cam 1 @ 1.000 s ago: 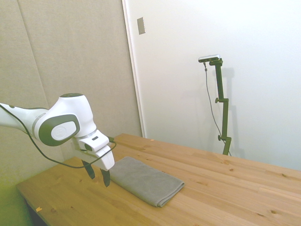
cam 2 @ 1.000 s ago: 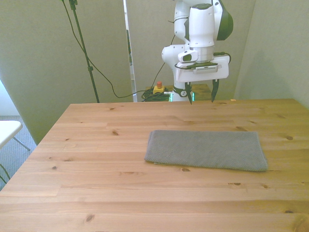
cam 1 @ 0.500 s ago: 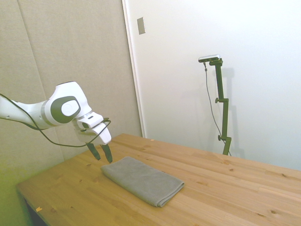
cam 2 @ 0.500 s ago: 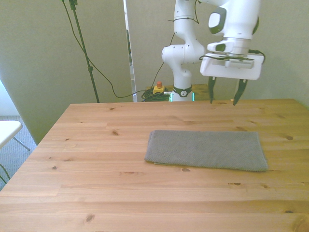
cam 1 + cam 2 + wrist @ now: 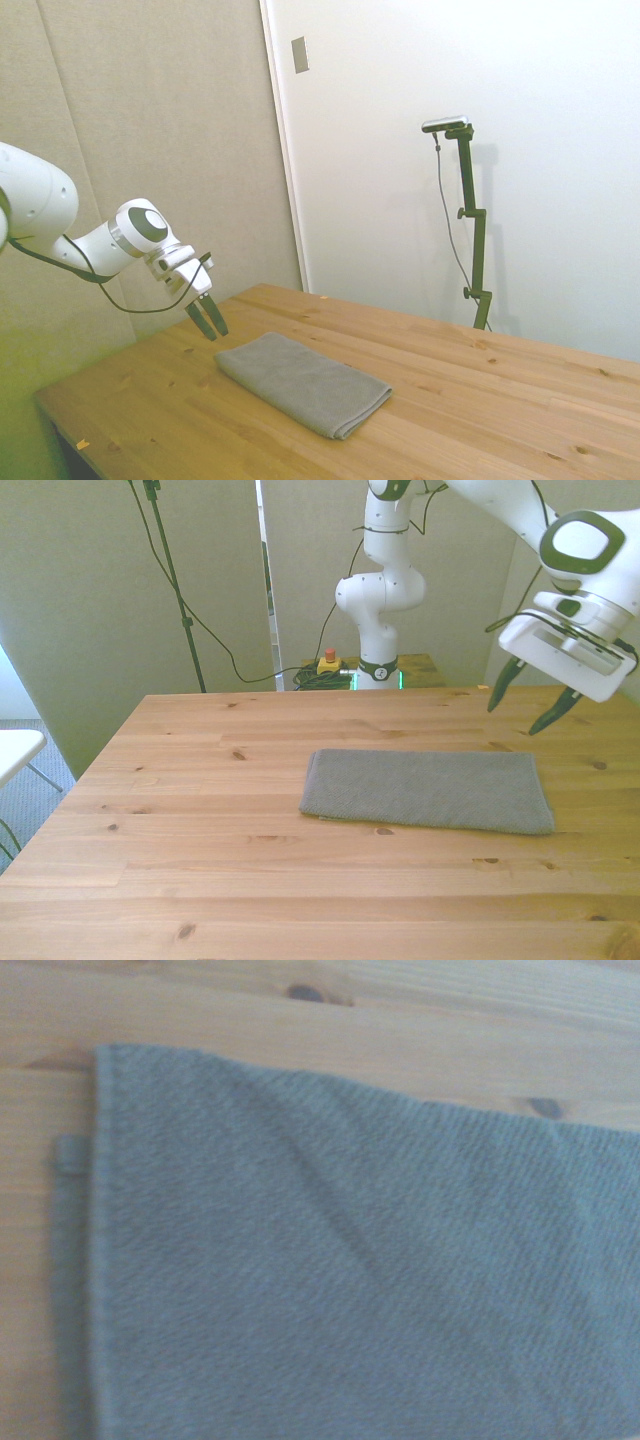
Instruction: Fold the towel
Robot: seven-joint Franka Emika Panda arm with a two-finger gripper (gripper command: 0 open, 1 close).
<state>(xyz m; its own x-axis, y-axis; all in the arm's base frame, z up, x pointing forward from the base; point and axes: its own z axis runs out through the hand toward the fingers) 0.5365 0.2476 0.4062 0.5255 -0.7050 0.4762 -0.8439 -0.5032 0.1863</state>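
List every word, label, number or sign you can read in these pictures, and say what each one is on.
No text can be read for certain.
Arm base: a small round dark badge with a white mark, too small to read.
End effector: a dark strip on its body, no legible print.
Towel: plain grey, no label showing.
Table: bare wood, no markings.
Wall plate: blank.
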